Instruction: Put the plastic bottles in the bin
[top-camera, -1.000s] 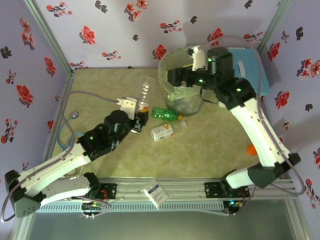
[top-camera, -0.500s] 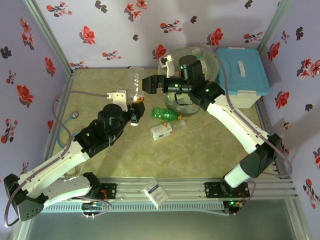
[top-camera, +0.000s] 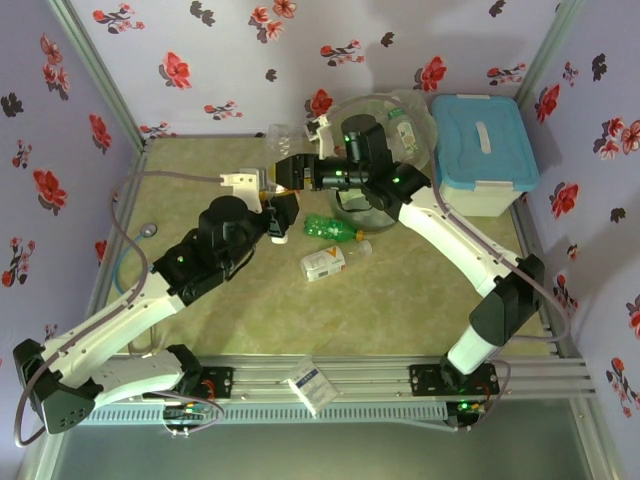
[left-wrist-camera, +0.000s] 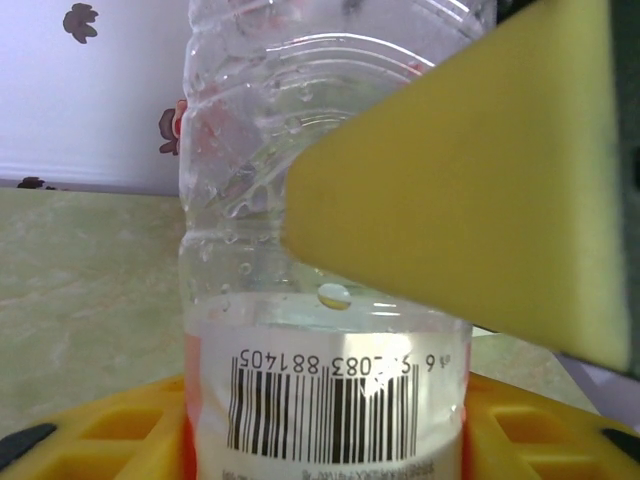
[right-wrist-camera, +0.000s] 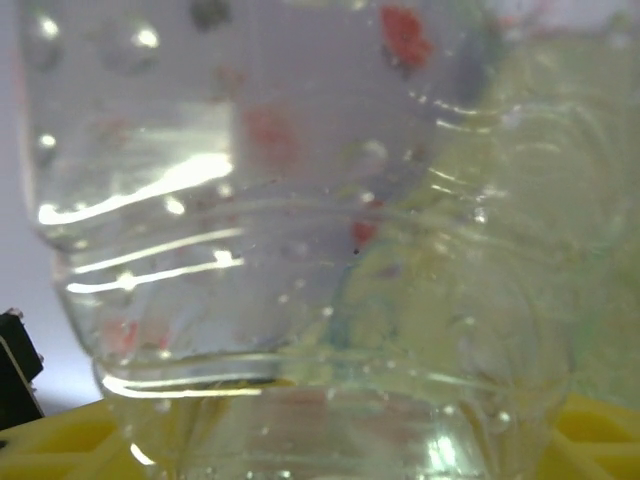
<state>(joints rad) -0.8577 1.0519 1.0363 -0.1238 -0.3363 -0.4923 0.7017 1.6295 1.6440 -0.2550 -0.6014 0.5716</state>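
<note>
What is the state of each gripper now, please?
Left gripper: closed on the clear bottle.
Right gripper: cannot be told; the bottle is right at its fingers.

A blue-lidded cooler (top-camera: 480, 140) stands against floral walls (top-camera: 200, 60).

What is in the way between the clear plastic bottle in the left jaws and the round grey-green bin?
Only the right arm, stretched over the round translucent grey-green bin, its jaws at the clear plastic bottle. Nothing else visible.
</note>
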